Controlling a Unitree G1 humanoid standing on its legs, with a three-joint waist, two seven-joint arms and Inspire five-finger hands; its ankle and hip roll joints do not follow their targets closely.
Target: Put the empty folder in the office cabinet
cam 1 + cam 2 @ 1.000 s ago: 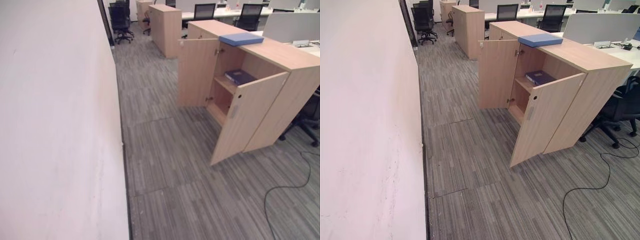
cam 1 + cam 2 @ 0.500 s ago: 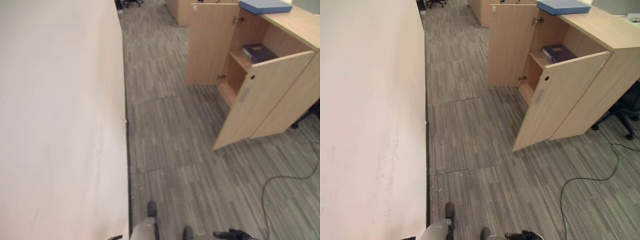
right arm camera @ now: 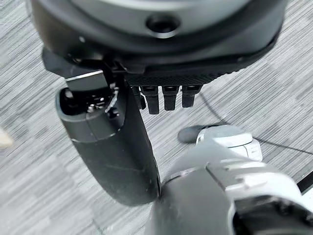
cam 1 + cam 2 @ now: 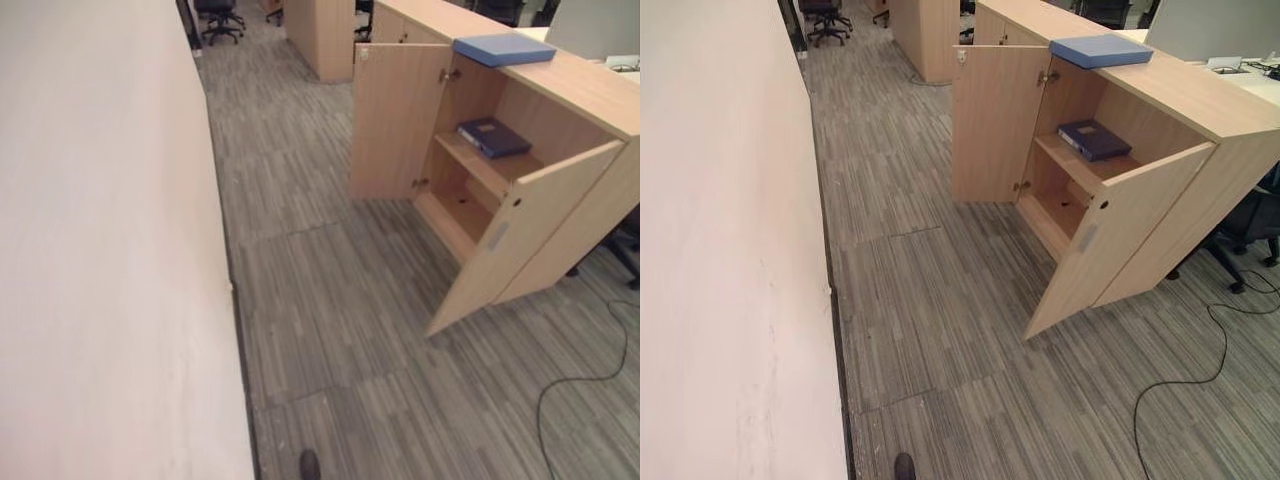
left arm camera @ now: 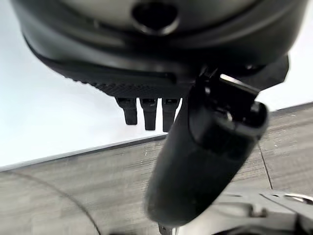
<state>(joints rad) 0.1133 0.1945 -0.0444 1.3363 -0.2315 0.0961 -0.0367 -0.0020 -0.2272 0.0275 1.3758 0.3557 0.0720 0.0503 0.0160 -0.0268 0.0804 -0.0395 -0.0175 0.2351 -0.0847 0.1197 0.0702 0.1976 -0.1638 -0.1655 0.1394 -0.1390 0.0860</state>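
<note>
On top of the light wooden office cabinet [image 4: 560,90] lies the flat blue folder [image 4: 503,48]. Both left hand [image 5: 161,63] and right hand [image 3: 161,54] hang with relaxed, empty fingers; approaching, the robot may bump the open door [image 4: 520,235].

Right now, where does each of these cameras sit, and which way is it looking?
Left eye view: on the head, looking down at carpet, the wall and the open cabinet.
Right eye view: beside it; shares the light blue folder on the cabinet top and the dark folder on the shelf.
Left wrist view: on the left arm, along the left robot hand, toward floor and wall.
Right wrist view: along the right robot hand, toward carpet.
</note>
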